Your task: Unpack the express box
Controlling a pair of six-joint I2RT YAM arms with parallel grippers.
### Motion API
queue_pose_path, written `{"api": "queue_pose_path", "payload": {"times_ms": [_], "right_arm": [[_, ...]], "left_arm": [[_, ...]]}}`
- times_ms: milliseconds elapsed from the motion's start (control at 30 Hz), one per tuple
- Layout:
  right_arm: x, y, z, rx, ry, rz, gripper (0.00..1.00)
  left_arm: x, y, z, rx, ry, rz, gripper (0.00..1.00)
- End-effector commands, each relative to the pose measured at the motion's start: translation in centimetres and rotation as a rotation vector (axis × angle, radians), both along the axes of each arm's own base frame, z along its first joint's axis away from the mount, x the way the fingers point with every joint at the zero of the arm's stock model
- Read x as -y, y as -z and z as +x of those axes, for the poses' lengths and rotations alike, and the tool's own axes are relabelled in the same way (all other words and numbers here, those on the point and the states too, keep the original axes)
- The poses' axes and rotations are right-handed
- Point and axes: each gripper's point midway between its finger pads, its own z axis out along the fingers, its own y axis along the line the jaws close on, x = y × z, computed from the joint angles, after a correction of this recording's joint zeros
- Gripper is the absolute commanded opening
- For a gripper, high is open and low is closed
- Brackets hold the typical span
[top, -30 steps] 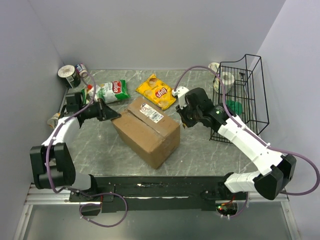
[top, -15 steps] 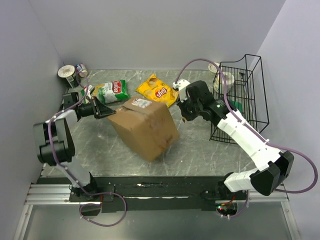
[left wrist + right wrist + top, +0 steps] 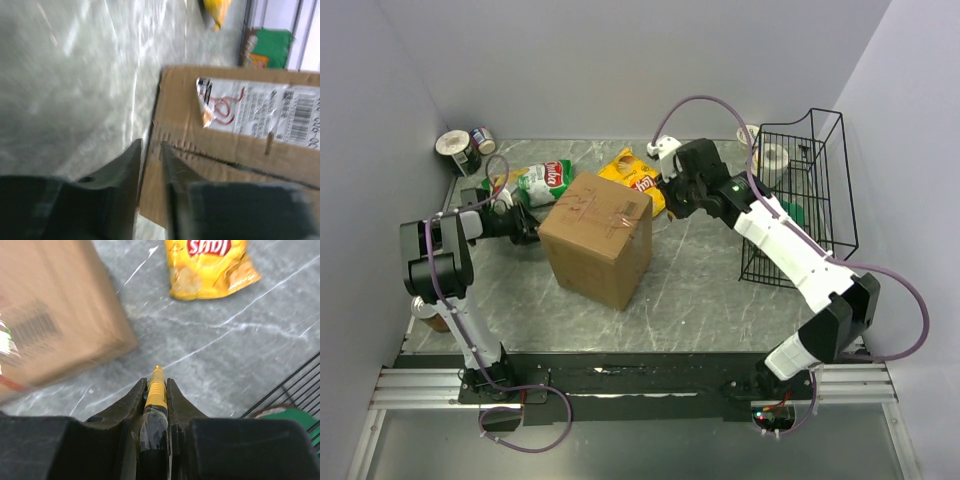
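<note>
right tool [image 3: 156,381] is pinching a slim yellow-tipped implement [image 3: 157,392] between its two dark fingers, the tip sticking out forward above the grey marbled table [image 3: 700,290]. it hangs just beside the far right corner of the brown corrugated cardboard box [image 3: 595,235], which stands on the table about midway between the two arms, with tape and red marks across its upper face. left tool [image 3: 150,146] is low at the box's left side, its fingers drawn close with only a thin gap; the box's edge lines up with that gap, but i cannot tell whether cardboard is caught in it. a white printed shipping label [image 3: 260,115] shows on the face nearest that wrist. behind the box lie a yellow crisp bag [image 3: 632,172] and a green-and-white crisp bag [image 3: 546,180]. a black wire basket [image 3: 810,200] stands at the right edge of the table.
</note>
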Motion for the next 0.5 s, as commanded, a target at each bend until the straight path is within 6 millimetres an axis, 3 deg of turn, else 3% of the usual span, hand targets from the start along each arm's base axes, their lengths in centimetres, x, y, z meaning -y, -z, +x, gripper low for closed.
{"api": "queue_pose_path", "payload": {"times_ms": [0,67,100,167,200,267,300,467], "right_arm": [[0.9,-3.2,4.4,0.15,0.043,0.011,0.0],[2.2,-3.5,6.3,0.165,0.083,0.006,0.0],[2.4,-2.7,7.4,0.151,0.097,-0.006,0.0],[2.6,-3.5,9.1,0.178,0.109,0.017,0.0],[2.3,-3.2,10.1,0.182,0.104,0.013,0.0],[1.1,-3.2,10.9,0.195,0.071,0.041,0.0],[0.4,-2.8,11.3,0.187,0.06,0.052,0.0],[-2.4,-1.5,10.8,0.168,-0.014,0.066,0.0]], "left_arm": [[-3.8,-5.5,2.2,0.175,-0.127,0.177,0.34],[-5.8,-6.9,1.9,0.237,-0.18,0.278,0.38],[-6.3,-8.8,0.6,0.271,-0.184,0.313,0.38],[-5.9,-10.0,-1.2,0.33,-0.129,0.367,0.33],[-5.2,-12.0,-2.5,0.392,-0.1,0.37,0.27],[-3.1,-12.7,-5.7,0.412,-0.011,0.305,0.09],[-1.8,-14.2,-7.2,0.465,0.03,0.276,0.04],[4.0,-15.4,-13.2,0.493,0.278,0.138,0.01]]}}
